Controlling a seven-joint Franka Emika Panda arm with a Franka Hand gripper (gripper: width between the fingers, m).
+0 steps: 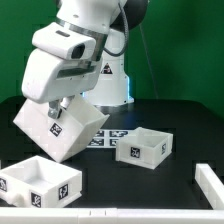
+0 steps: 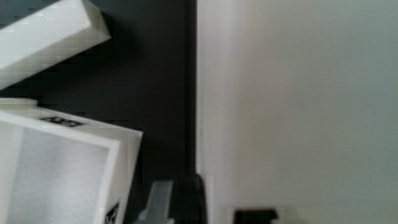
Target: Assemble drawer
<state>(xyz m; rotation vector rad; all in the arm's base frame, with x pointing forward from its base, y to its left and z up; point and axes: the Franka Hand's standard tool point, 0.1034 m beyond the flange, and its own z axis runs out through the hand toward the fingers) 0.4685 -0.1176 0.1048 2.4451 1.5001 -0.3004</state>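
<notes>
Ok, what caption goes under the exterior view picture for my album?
The gripper on the tilted drawer casing, with two open trays waiting on the black table.

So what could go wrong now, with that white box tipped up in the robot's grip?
1. The casing hangs tilted in the hand, so it could slip or twist.
2. Its lowest corner looks close to the nearer tray and may knock it aside when set down.
</notes>
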